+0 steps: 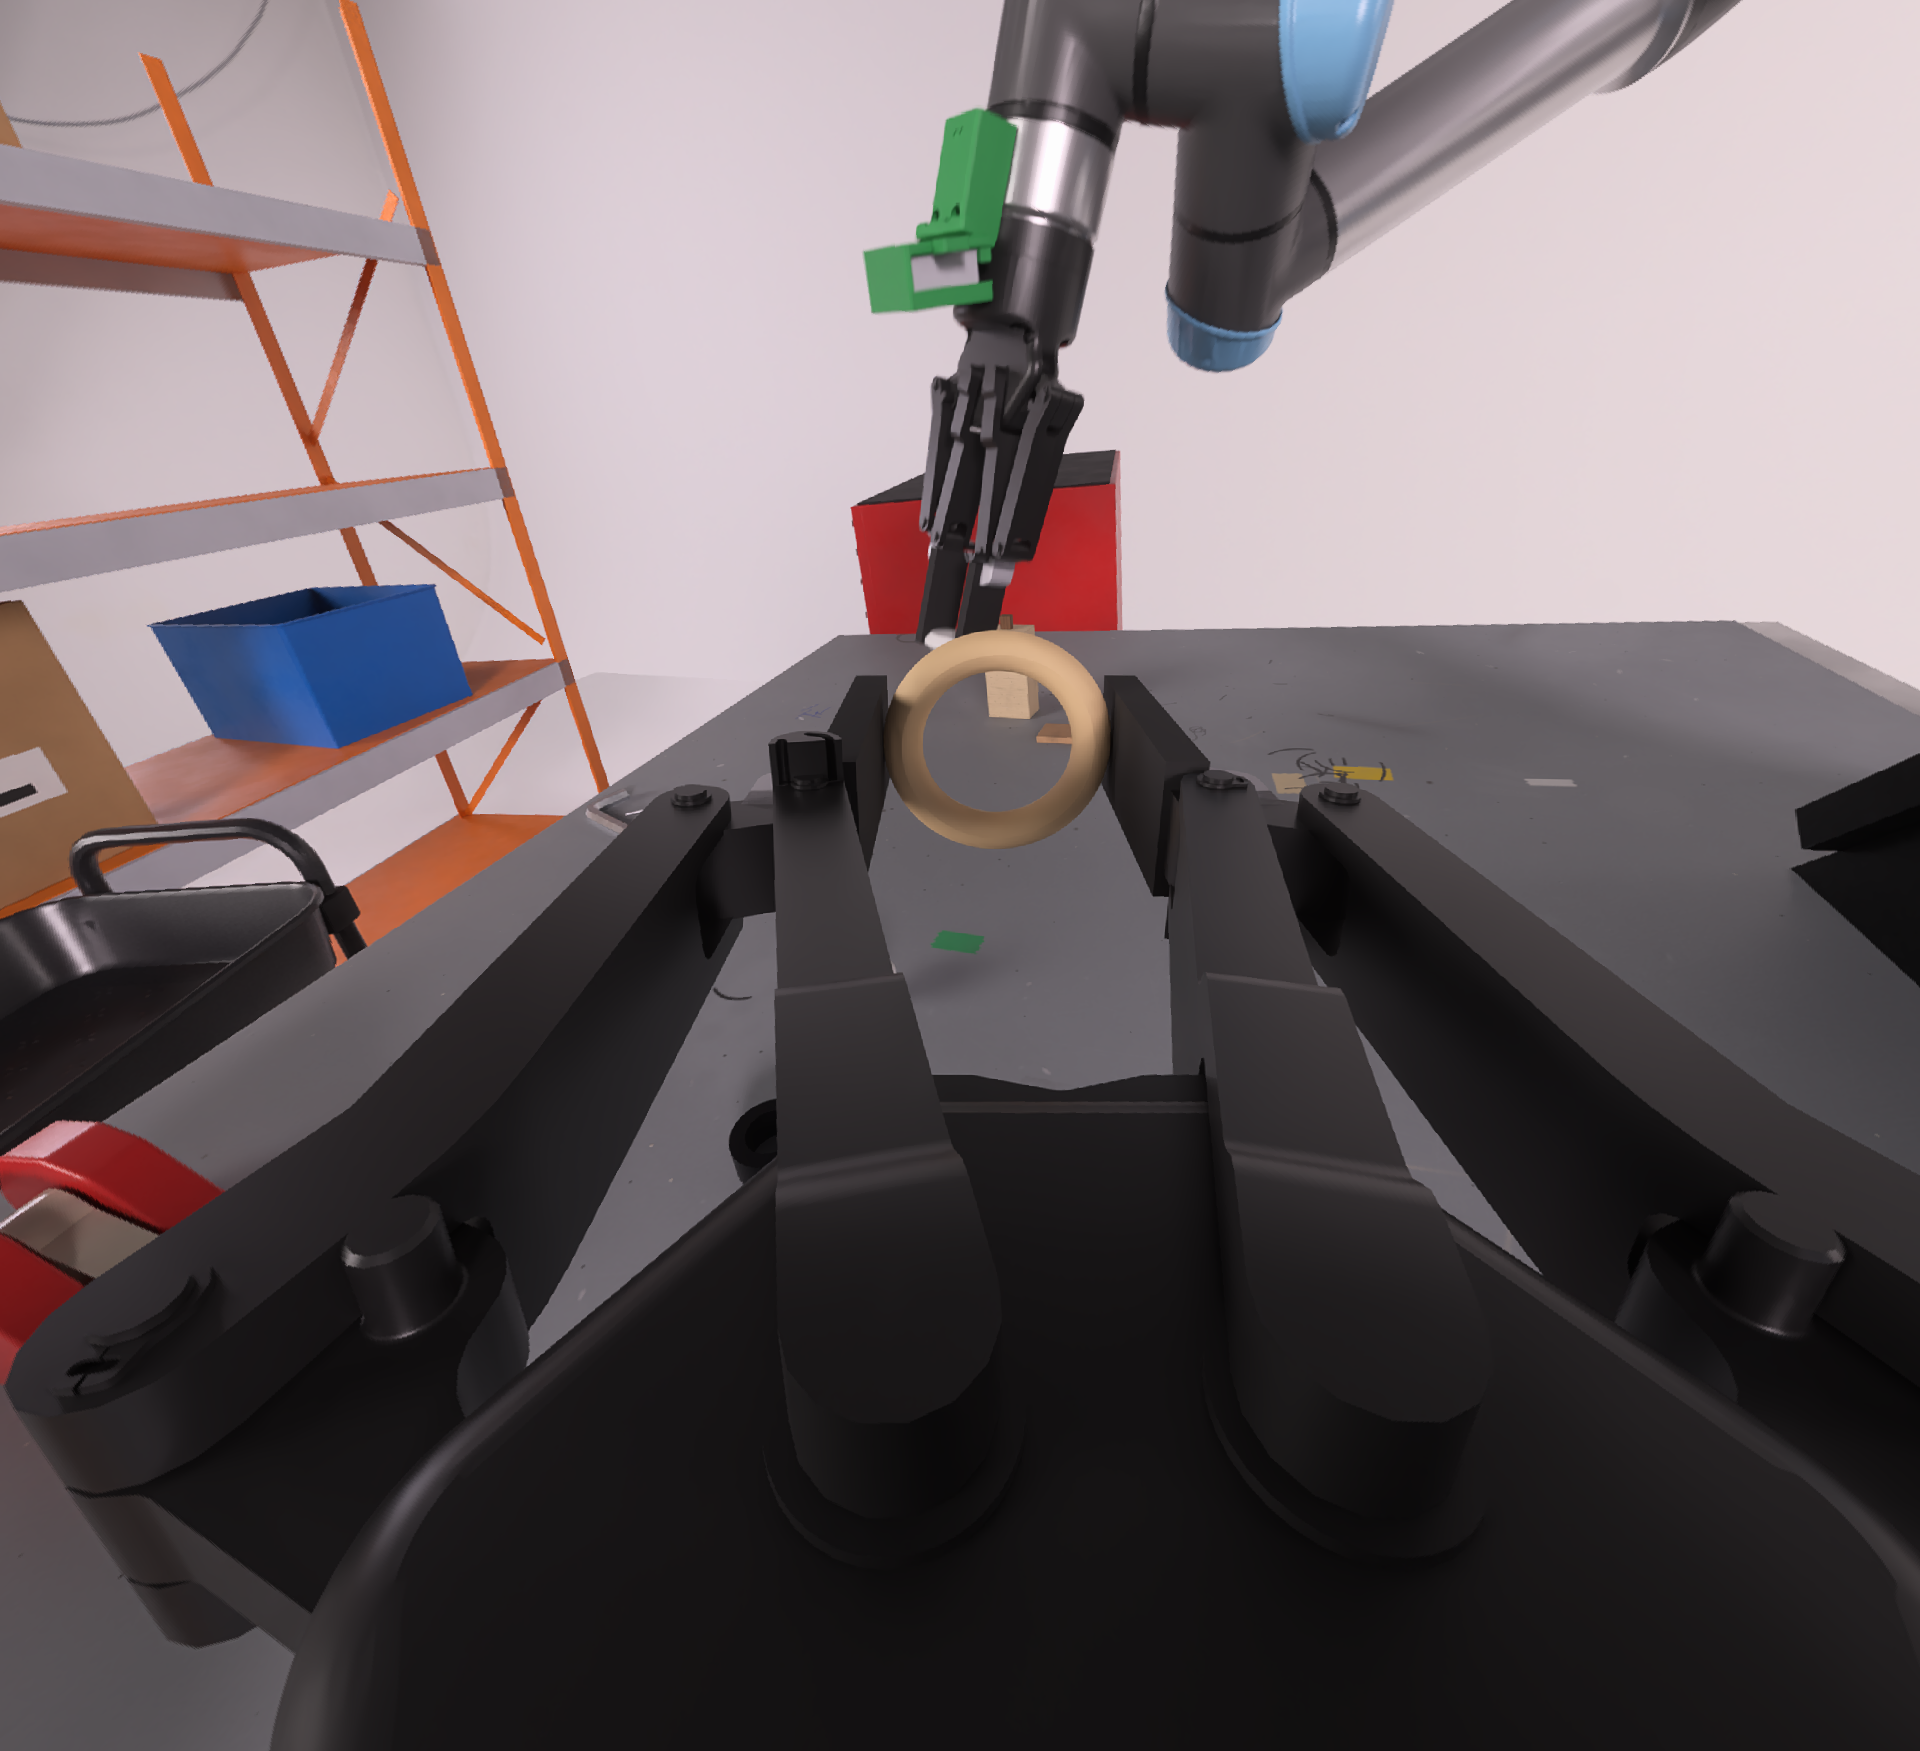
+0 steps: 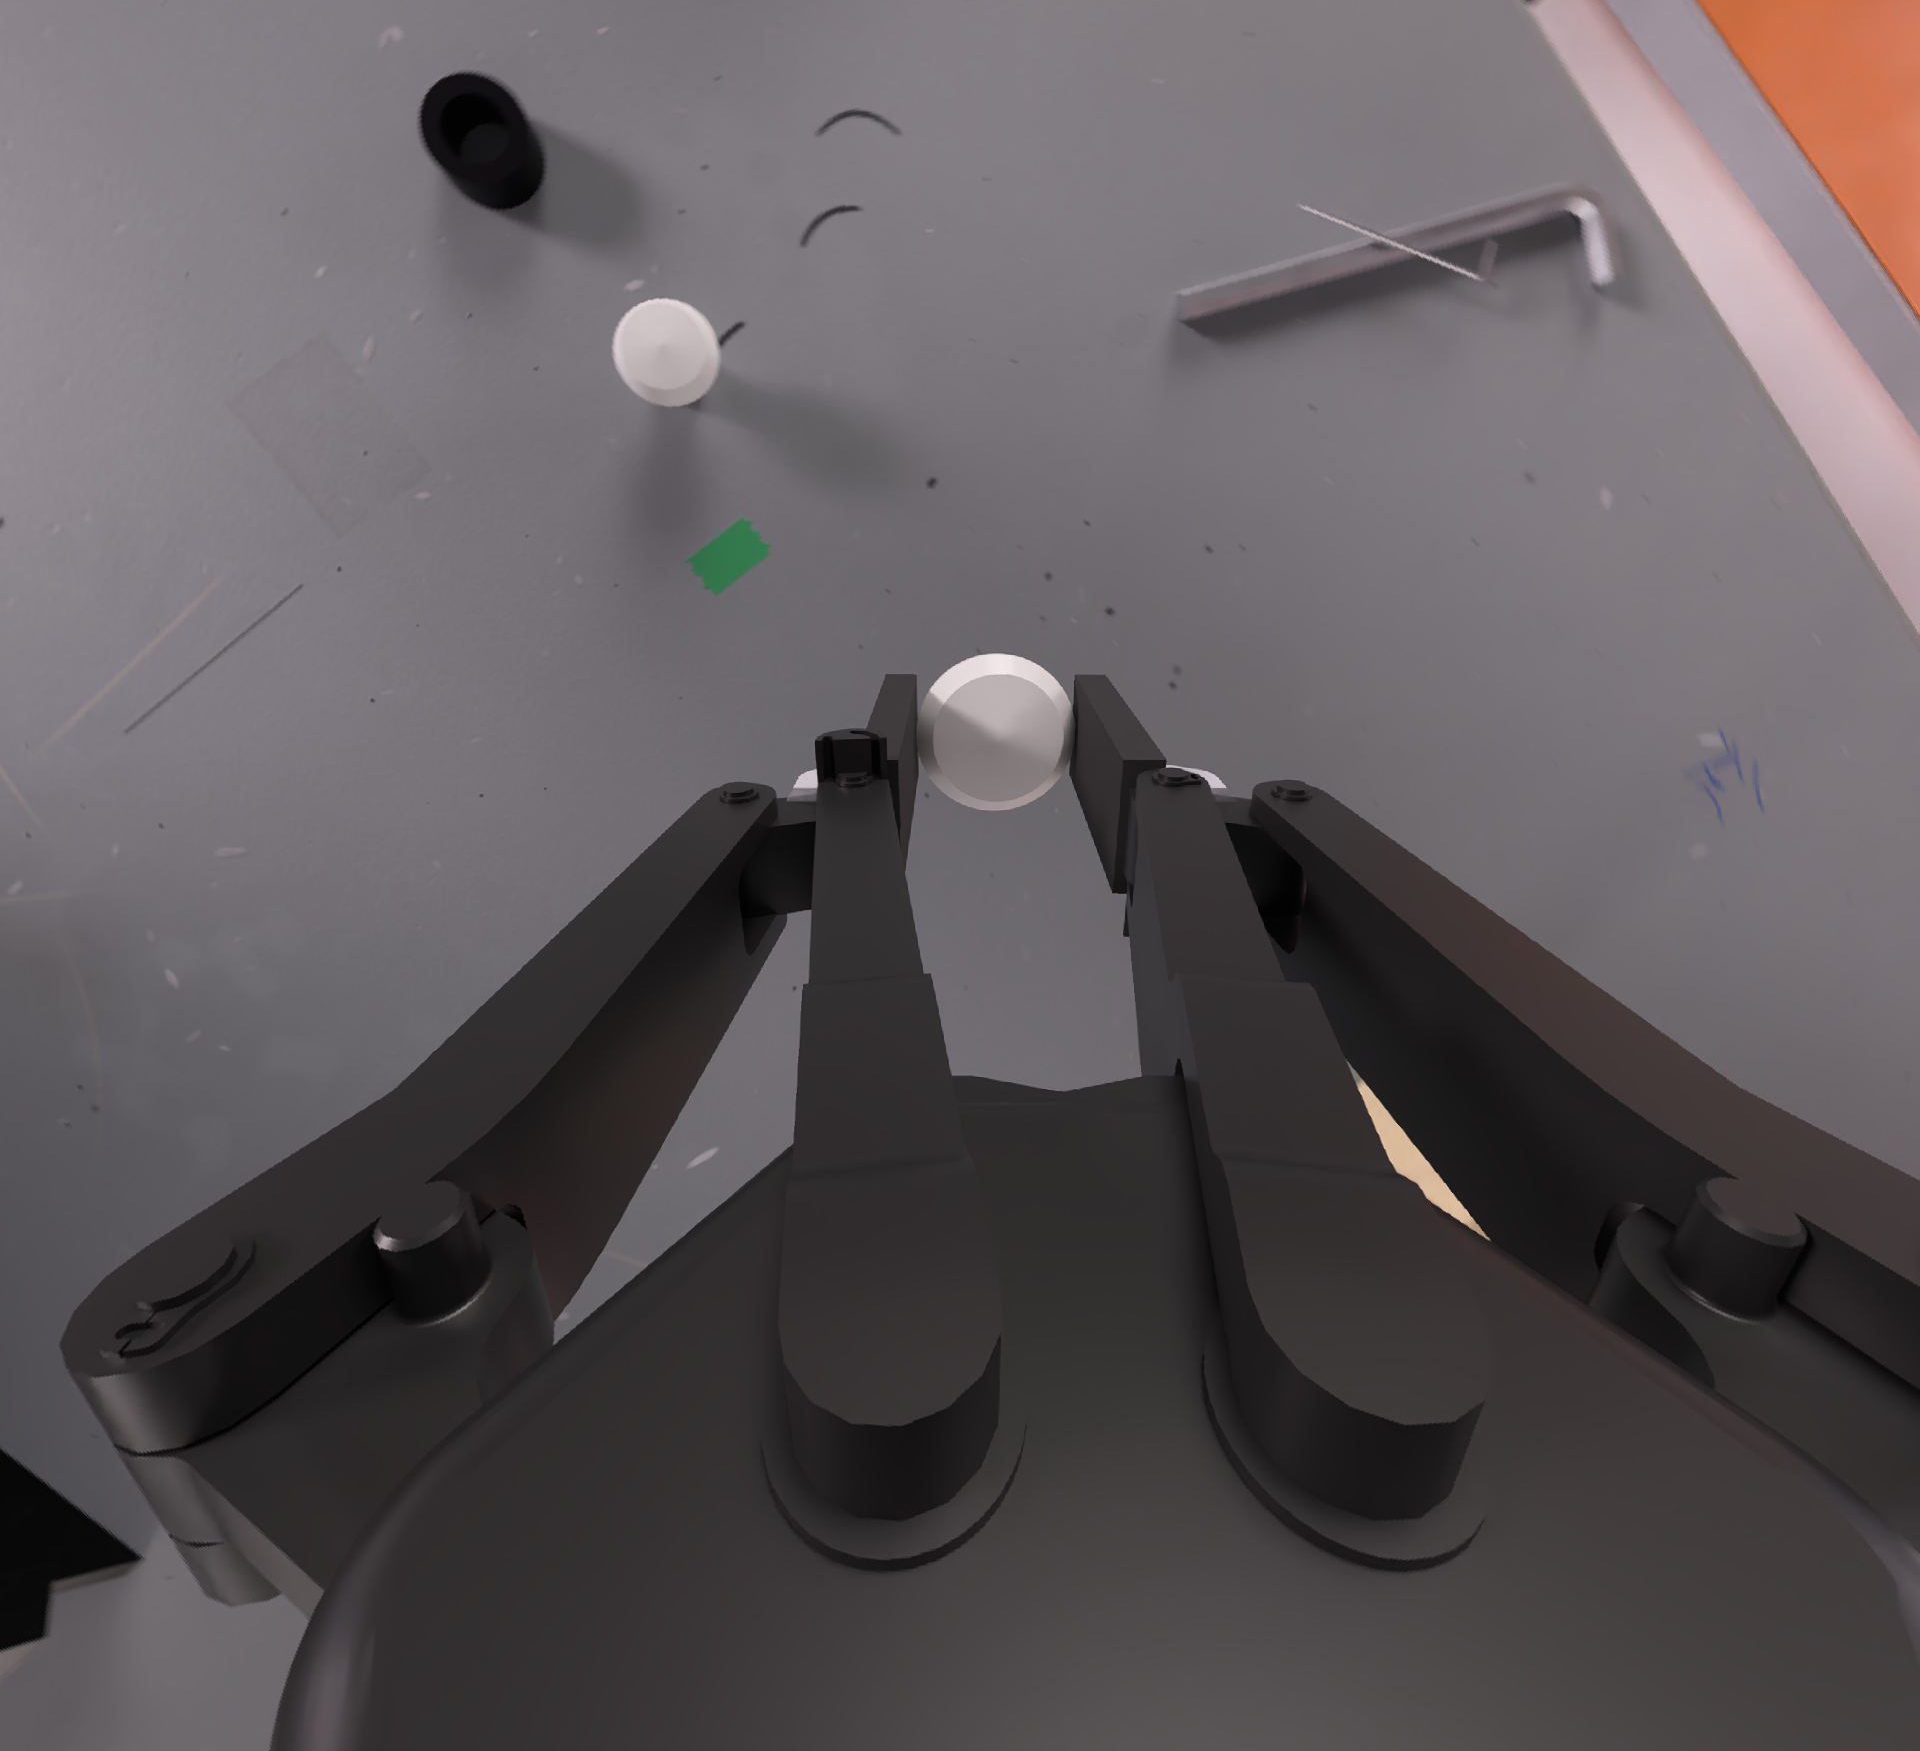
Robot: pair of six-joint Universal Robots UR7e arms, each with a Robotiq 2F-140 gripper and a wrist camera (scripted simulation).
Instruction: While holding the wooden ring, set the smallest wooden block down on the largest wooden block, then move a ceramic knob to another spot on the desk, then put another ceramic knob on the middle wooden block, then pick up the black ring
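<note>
The grey desk [image 2: 1247,558] I'm working over is scuffed, with an orange shelf rack [image 1: 436,351] to one side. My left gripper [image 1: 997,745] is closed on the wooden ring [image 1: 914,735], holding it upright above the desk. My right gripper [image 2: 997,735] is clamped on a ceramic knob [image 2: 995,745], a finger touching each side. A second ceramic knob [image 2: 665,351] stands on the desk beyond it, near a green tape patch [image 2: 729,556], and the black ring [image 2: 480,141] sits farther off. A wooden block [image 1: 1010,693] shows through the wooden ring.
</note>
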